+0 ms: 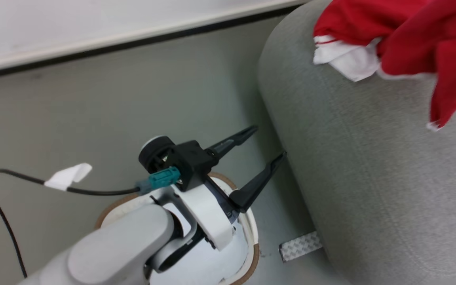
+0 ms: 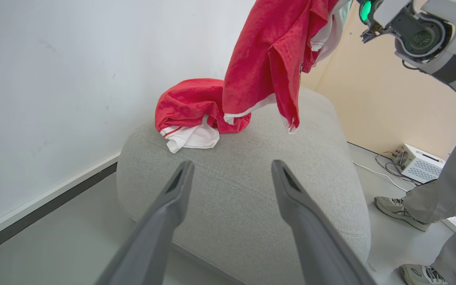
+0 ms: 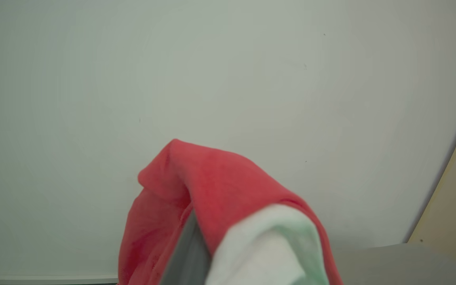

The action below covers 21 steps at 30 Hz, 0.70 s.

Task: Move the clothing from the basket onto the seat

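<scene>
Left gripper [image 1: 268,141] hangs low beside the seat [image 1: 370,158], fingers spread wide, nothing between them. Tips point at the seat's rounded side, the nearer one just short of the fabric. In its wrist view the two fingers [image 2: 172,198] frame the seat's near edge [image 2: 251,206].

Basket [image 1: 111,208] sits on the floor directly under the left arm, near the seat's foot. Brown rim and a strip of white wall show; the arm hides most of the inside.

Clothing [image 1: 410,35], red with white trim, is all up at the seat, in two pieces:
- heap [image 2: 188,107]: crumpled on the seat top towards the wall, white lining spilling out at the front.
- hanging piece [image 2: 267,59]: dangles from above, over the seat. Its lower hems reach down to the heap and the seat top. Cannot tell whether they touch.

Right gripper [image 3: 192,245]: fingers closed together on the hanging piece. Red cloth with a white edge drapes over them in the wrist view, one grey finger showing underneath. From the left wrist view the right wrist [image 2: 418,35] is held high above the seat's far side.

Around:
- black cable [image 1: 10,174] with a white tag runs over the floor to a teal plug [image 1: 160,179] on the left wrist.
- patterned tape patch [image 1: 299,246] on the floor at the seat's base.
- a person's legs and grey shoes [image 2: 398,208] stand past the seat, near a small white box [image 2: 418,162] with wires on the floor.
</scene>
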Available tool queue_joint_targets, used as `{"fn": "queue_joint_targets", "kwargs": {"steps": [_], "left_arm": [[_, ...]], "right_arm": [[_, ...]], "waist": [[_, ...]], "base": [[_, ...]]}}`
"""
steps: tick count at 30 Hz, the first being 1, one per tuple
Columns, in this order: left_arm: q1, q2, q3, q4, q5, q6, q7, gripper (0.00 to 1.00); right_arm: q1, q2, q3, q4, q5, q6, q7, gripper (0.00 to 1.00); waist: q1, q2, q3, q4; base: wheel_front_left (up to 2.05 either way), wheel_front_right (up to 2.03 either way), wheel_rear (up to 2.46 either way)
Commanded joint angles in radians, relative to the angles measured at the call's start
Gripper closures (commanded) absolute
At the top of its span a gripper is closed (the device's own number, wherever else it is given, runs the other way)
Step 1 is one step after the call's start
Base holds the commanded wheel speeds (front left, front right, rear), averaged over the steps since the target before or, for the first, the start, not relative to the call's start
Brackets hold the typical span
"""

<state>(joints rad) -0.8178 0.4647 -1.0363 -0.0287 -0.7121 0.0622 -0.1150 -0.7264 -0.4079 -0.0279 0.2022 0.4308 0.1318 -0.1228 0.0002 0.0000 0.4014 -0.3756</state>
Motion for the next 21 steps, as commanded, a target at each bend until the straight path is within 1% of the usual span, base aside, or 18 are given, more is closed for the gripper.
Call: {"fn": "queue_joint_targets", "kwargs": {"steps": [1, 2, 4, 5, 8, 12, 18, 21], "left_arm": [[-0.019, 0.020, 0.010, -0.010, 0.007, 0.000, 0.005, 0.00], [-0.027, 0.025, 0.012, -0.018, 0.010, 0.000, 0.009, 0.00], [-0.043, 0.036, 0.015, -0.028, 0.015, -0.005, 0.014, 0.00], [-0.043, 0.036, 0.015, -0.028, 0.015, -0.005, 0.014, 0.00], [-0.062, 0.049, 0.020, -0.043, 0.028, -0.005, 0.018, 0.00], [-0.078, 0.054, 0.028, -0.054, 0.032, -0.007, 0.015, 0.00], [-0.085, 0.060, 0.033, -0.050, 0.029, -0.011, 0.003, 0.00], [-0.089, 0.057, 0.036, -0.044, 0.026, -0.014, -0.005, 0.00]], "right_arm": [[-0.035, -0.013, -0.039, 0.019, -0.010, -0.002, 0.008, 1.00], [-0.049, -0.027, -0.061, 0.029, -0.012, -0.002, 0.015, 1.00], [-0.071, -0.035, -0.096, 0.063, -0.022, -0.002, 0.021, 1.00], [-0.071, -0.035, -0.096, 0.063, -0.022, -0.002, 0.021, 1.00], [-0.093, -0.045, -0.131, 0.122, -0.042, -0.002, 0.042, 1.00], [-0.109, -0.064, -0.153, 0.205, -0.080, -0.002, 0.079, 1.00], [-0.124, -0.110, -0.111, 0.346, -0.128, -0.002, 0.185, 1.00], [-0.133, -0.124, -0.068, 0.412, -0.137, -0.002, 0.280, 1.00]], "waist": [[-0.0002, 0.0000, 0.083, 0.053], [-0.0002, 0.0000, 0.104, 0.061], [-0.0002, 0.0000, 0.135, 0.074], [-0.0002, 0.0000, 0.135, 0.074], [-0.0002, 0.0000, 0.179, 0.092], [-0.0002, 0.0000, 0.218, 0.115], [-0.0002, 0.0000, 0.255, 0.137], [-0.0002, 0.0000, 0.264, 0.145]], "base": [[0.00, 0.00, 0.00], [0.00, 0.00, 0.00], [0.00, 0.00, 0.00], [0.00, 0.00, 0.00], [0.00, 0.00, 0.00], [0.00, 0.00, 0.00], [0.00, 0.00, 0.00], [0.00, 0.00, 0.00]]}}
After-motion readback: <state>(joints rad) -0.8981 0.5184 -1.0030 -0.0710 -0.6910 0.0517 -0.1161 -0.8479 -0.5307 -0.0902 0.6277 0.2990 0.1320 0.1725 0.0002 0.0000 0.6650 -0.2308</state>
